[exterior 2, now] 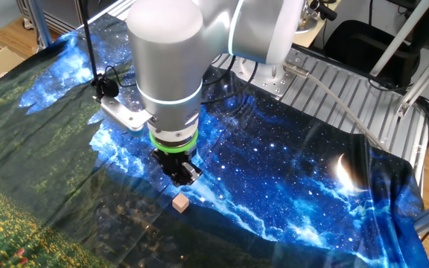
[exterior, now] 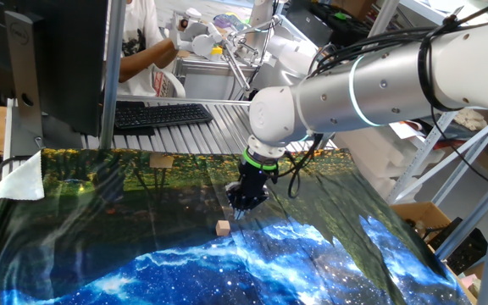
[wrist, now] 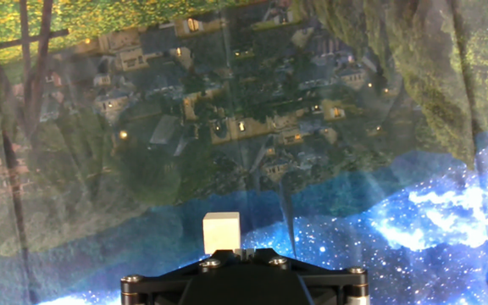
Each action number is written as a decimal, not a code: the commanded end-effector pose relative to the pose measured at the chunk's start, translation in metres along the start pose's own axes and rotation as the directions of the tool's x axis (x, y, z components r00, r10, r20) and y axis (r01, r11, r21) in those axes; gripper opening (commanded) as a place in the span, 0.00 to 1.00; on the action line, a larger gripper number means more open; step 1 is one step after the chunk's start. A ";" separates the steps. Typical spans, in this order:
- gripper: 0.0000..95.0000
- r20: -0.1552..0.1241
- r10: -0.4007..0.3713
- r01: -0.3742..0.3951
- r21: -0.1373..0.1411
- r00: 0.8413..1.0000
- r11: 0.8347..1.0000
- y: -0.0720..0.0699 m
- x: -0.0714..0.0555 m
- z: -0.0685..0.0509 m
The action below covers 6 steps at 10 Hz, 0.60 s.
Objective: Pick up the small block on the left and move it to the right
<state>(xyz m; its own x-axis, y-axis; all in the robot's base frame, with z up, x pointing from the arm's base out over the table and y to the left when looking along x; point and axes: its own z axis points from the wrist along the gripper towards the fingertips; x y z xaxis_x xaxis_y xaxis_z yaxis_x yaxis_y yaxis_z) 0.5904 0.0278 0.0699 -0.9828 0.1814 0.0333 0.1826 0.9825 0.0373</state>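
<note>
From one fixed view, the silver-and-white robot arm [exterior: 371, 85] reaches in from the right, and its black two-finger gripper [exterior: 246, 203] points straight down over the printed cloth with the starry blue sky and dark village scene [exterior: 125, 246]. The fingers are clenched together with nothing between them. The tiny pale tan wooden cube [exterior: 222, 227] sits on the cloth just beside the fingertips, a bit lower-left of them in this shot, not held. There's also a wider flat tan piece [exterior: 162, 161] further back near the cloth's far edge, and a black keyboard [exterior: 161, 114] behind that.

The other fixed view has the gripper [exterior 2: 182, 176] hanging under the green ring on the wrist, pinched closed, and the cube [exterior 2: 180, 203] lying on the cloth right below it in the picture, apart from the fingers.

Hand view: the cube [wrist: 222, 234] is low in the middle of the shot, just above the black gripper body [wrist: 244, 284]. You can't really see the fingertips here.
</note>
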 end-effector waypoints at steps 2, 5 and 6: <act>0.00 0.011 -0.001 0.001 -0.003 1.000 1.000 -0.001 0.000 0.000; 0.00 0.009 -0.015 0.015 -0.017 1.000 1.000 -0.001 0.001 -0.001; 0.00 0.012 -0.014 0.014 -0.020 1.000 1.000 -0.002 0.000 -0.001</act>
<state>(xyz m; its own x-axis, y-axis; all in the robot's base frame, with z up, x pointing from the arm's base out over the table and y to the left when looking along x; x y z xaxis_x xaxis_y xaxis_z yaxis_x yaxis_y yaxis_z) 0.5914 0.0259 0.0702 -0.9850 0.1714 0.0201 0.1723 0.9833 0.0580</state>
